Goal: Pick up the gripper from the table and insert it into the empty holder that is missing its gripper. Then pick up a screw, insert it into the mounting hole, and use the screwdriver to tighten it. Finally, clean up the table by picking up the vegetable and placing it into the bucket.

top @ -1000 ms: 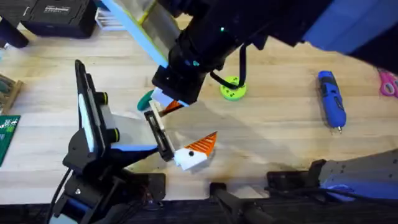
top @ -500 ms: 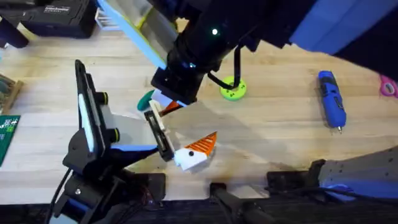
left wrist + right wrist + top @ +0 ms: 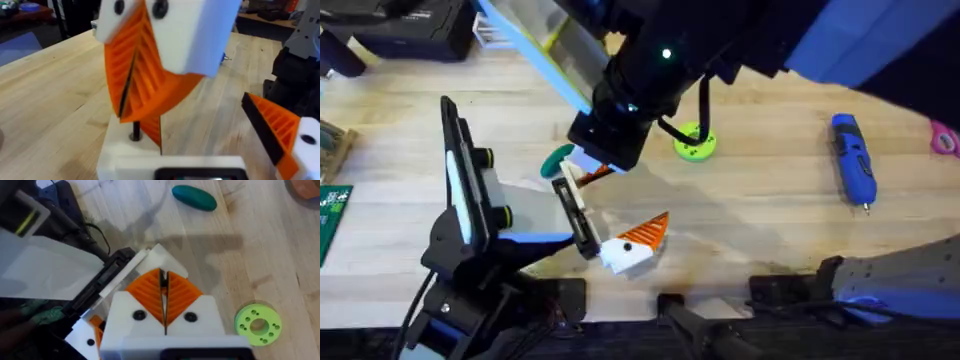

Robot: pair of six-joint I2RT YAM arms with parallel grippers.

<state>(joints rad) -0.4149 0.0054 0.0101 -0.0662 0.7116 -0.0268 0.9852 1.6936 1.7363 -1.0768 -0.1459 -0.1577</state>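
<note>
Seating screw (image 3: 150, 85) | right pincer (image 3: 164, 297) clamped on it | lower straight into mounting hole | left pincer (image 3: 582, 215) apart

Count on table: one blue screwdriver (image 3: 853, 160), one teal vegetable (image 3: 194, 197), one bright green perforated disc (image 3: 257, 324), two robot arms in overhead view.
</note>
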